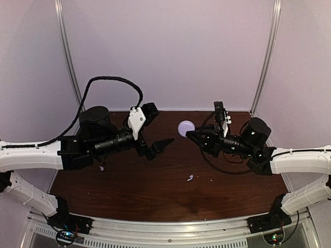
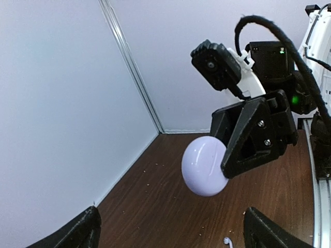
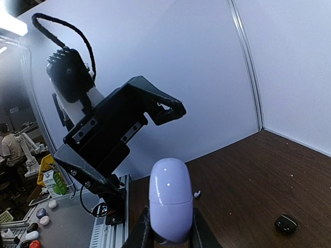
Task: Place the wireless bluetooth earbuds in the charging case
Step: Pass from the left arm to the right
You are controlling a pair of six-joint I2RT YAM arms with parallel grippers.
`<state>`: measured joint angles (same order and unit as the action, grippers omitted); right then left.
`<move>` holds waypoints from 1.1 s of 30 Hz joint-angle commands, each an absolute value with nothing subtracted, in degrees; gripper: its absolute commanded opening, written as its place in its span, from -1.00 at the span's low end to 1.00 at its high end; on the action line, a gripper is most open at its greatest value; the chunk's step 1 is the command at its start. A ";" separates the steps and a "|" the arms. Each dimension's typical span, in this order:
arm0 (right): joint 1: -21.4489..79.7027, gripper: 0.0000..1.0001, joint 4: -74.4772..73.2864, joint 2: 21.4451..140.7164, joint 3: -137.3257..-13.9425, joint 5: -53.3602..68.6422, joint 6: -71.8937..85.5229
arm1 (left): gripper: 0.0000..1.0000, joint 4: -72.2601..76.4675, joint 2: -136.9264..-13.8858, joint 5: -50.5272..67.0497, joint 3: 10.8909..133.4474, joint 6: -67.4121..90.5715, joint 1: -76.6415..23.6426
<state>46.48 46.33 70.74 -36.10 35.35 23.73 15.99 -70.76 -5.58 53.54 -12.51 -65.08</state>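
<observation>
The charging case [image 1: 185, 127] is a pale lavender pebble, closed, held off the table with my right gripper [image 1: 193, 134] shut on it. In the right wrist view the case [image 3: 169, 196] stands upright between the two dark fingers [image 3: 142, 232]. My left gripper [image 1: 156, 128] is open just left of the case and holds nothing. Its fingertips [image 2: 85, 230] frame the case [image 2: 203, 165] from a short distance. One earbud [image 1: 190, 178] lies on the table in front of the case, also seen as a white earbud [image 2: 227, 241]. A second small pale earbud [image 1: 102, 168] lies under the left arm.
The table [image 1: 155, 196] is dark brown wood with white walls close behind and at both sides. A small black oval object [image 3: 285, 223] lies on the wood at the left. A metal rail [image 1: 165, 227] runs along the near edge.
</observation>
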 commanded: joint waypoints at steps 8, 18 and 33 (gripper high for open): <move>46.19 -0.72 39.25 67.68 -36.29 38.45 13.54 | 0.71 7.89 -77.35 11.06 64.13 -1.14 -61.12; 46.43 -0.82 40.19 67.63 -35.99 40.41 13.68 | 0.46 6.23 -80.71 10.74 67.57 -0.40 -59.06; 46.49 -0.88 41.68 67.78 -35.09 42.58 14.30 | 0.34 5.78 -79.69 8.49 68.18 -0.18 -55.94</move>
<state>46.26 39.24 68.58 -35.62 40.03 14.33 4.27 -80.88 9.76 67.29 -0.75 -57.06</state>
